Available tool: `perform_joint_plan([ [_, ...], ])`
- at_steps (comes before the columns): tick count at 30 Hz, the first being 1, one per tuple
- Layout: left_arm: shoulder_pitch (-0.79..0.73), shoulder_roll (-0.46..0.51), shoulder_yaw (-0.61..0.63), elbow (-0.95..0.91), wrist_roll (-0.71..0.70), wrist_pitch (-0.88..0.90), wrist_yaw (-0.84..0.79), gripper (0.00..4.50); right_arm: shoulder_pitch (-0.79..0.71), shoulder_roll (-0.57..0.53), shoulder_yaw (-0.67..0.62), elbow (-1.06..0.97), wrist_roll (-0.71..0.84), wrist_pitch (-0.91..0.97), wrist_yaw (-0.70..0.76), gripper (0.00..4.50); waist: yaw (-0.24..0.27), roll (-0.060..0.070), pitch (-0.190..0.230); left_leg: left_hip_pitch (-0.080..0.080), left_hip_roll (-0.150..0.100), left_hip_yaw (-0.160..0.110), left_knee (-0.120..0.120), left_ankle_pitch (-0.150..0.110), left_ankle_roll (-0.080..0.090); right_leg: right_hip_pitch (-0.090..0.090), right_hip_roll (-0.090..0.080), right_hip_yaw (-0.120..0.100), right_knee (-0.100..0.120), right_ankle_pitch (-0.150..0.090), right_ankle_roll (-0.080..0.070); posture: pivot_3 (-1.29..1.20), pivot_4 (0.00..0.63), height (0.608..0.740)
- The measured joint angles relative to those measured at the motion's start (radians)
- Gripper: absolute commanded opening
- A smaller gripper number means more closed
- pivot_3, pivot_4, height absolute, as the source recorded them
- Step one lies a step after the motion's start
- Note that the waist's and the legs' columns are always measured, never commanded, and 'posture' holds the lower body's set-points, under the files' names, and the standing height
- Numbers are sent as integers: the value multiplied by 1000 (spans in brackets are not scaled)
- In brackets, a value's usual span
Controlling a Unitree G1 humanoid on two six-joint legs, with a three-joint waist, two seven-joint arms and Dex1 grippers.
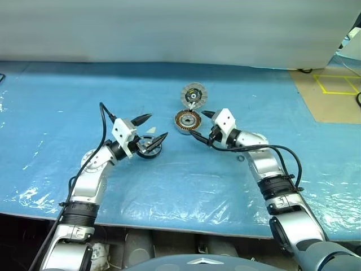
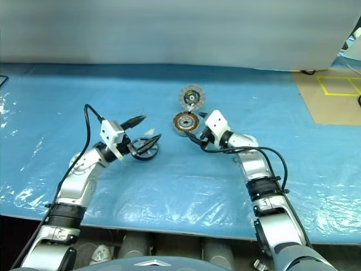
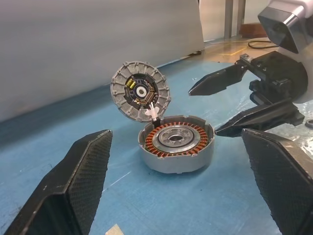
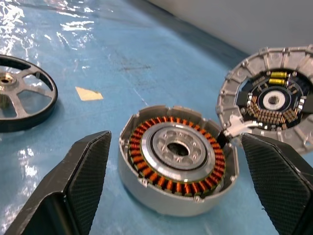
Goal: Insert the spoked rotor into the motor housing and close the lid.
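Copper windings exposed: the motor housing (image 1: 188, 120) sits on the blue sheet (image 1: 51, 113), lid (image 1: 194, 94) swung up behind it. Right gripper (image 1: 201, 124) spread wide just beside it; left gripper (image 1: 153, 127) released above the spoked rotor (image 4: 19, 93), nothing grasped.

Head eyes look down; both wrist views closely share motor housing (image 3: 176, 144).
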State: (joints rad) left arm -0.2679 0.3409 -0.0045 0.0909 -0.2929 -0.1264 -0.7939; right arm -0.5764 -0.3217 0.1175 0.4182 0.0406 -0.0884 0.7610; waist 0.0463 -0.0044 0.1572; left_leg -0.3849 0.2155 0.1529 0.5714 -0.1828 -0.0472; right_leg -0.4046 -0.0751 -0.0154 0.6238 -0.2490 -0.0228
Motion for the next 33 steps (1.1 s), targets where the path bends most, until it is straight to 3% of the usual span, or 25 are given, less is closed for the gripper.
perform_joint_plan([
  [33,16,26,9,-12,-18,9,-12,4459,-5,-22,16,-33,2,32,73,4500,0,0,0,0,0,0,0,0,-1,0,0,0,0,0,0,0,150,740],
])
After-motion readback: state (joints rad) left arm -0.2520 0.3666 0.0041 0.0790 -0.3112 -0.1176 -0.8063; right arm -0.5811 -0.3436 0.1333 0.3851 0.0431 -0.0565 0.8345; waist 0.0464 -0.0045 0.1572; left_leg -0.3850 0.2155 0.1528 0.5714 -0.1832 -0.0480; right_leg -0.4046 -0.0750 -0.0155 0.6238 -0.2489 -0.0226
